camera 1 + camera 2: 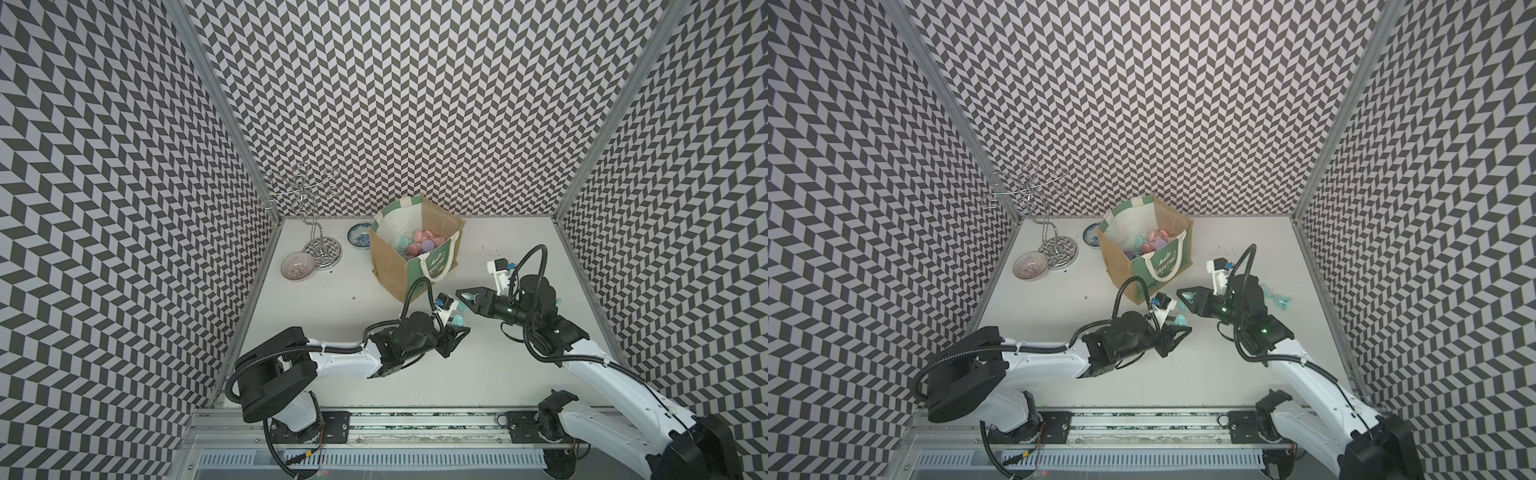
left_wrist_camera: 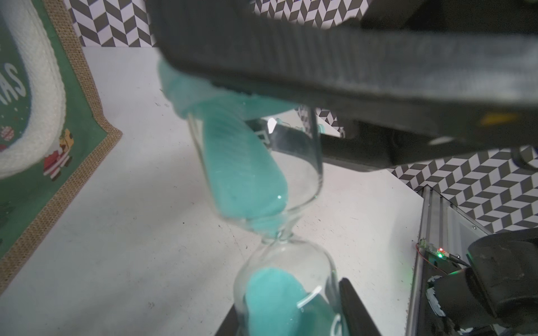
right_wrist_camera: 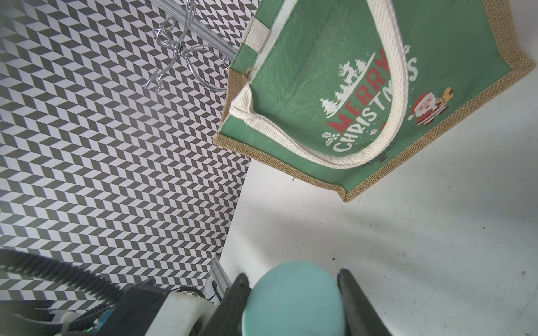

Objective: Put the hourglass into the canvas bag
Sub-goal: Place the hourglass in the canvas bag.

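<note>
**Grip state.** The left claw is clenched on one glass bulb of the hourglass. The right claw is clenched on the teal end cap of the same hourglass. The hourglass is therefore held at both ends between the two claws, and it appears clear of the table.

**Reason for hold.** The teal sand is banked along one side of each bulb, so the hourglass is judged to be tilted rather than upright. The double grip is judged to be a transfer between arms. One claw has to be released before the hourglass can be carried on.

**Target.** In both top views the canvas bag is located at 11 o'clock from the claws, near but apart. It is stood upright with the mouth open upward, which is judged to suit a drop from above. A white rope handle is draped down the outside of the front panel, so the mouth is left unobstructed. Pastel round pieces are seen inside.

**Other items.** A second hourglass is laid on the table at 3 o'clock from the right claw, partly hidden by the arm.

**Markings.** "MERRY" in red and "CHRISTMAS" in white are printed on the green front panel, with reindeer, trees and a Santa figure. The lettering is partly crossed by the handle. No brand name can be read.
</note>
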